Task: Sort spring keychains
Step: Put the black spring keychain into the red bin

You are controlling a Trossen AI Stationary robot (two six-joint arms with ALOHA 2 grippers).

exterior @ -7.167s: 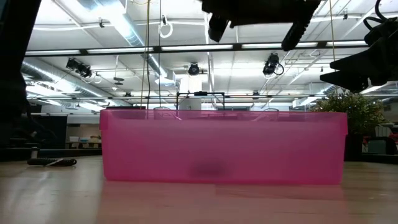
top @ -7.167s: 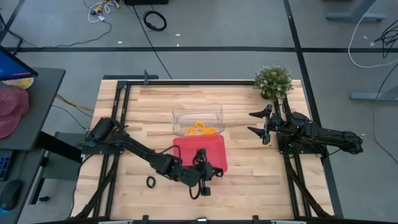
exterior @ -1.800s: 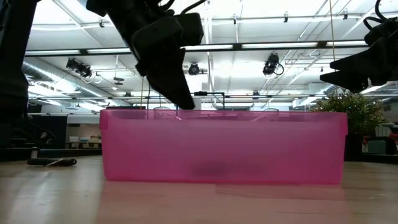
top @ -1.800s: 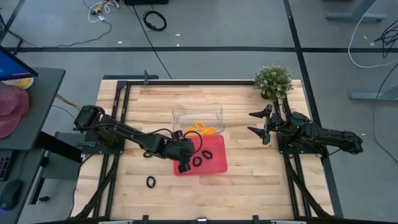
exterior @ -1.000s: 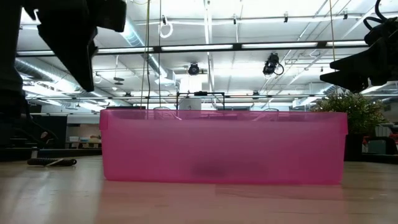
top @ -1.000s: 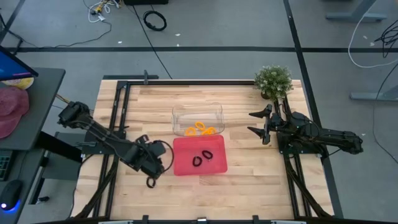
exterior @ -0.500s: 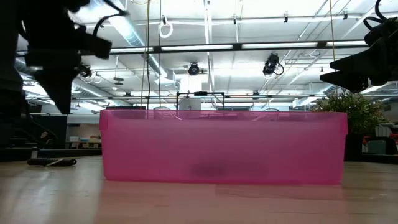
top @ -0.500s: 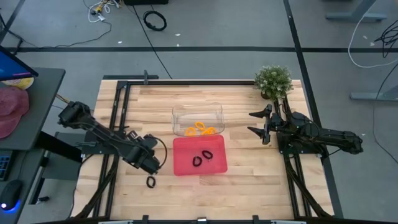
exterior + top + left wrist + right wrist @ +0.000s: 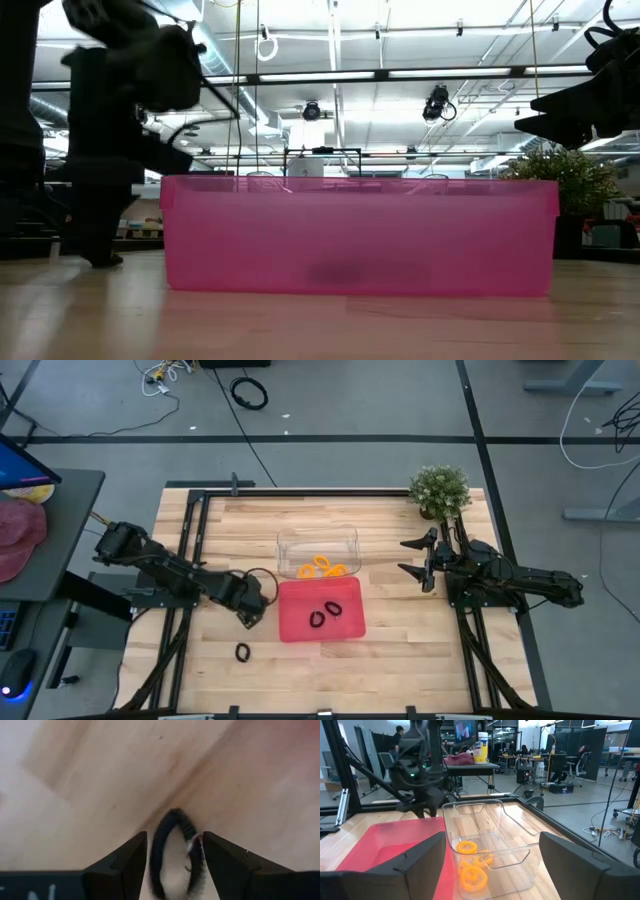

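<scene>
One black spring keychain (image 9: 242,652) lies flat on the bare wood, left of the red tray (image 9: 300,630). My left gripper (image 9: 248,620) hovers open just beyond it; in the left wrist view the black loop (image 9: 159,845) shows between the two fingers (image 9: 120,865), apart from them. Two black keychains (image 9: 325,613) lie in the red tray. Orange keychains (image 9: 320,568) lie in the clear bin (image 9: 317,538) behind it. My right gripper (image 9: 412,557) waits open at the table's right, facing the bin (image 9: 490,850).
A potted plant (image 9: 439,490) stands at the far right corner. The red tray (image 9: 360,235) fills the middle of the low view, with my left arm (image 9: 110,150) to its left. Bare wood lies along the near edge.
My left gripper has come down toward the table beside the red tray's left side, near the loose black keychain, and has shifted away from the tray. Its fingers have opened partway. The keychains have not moved.
</scene>
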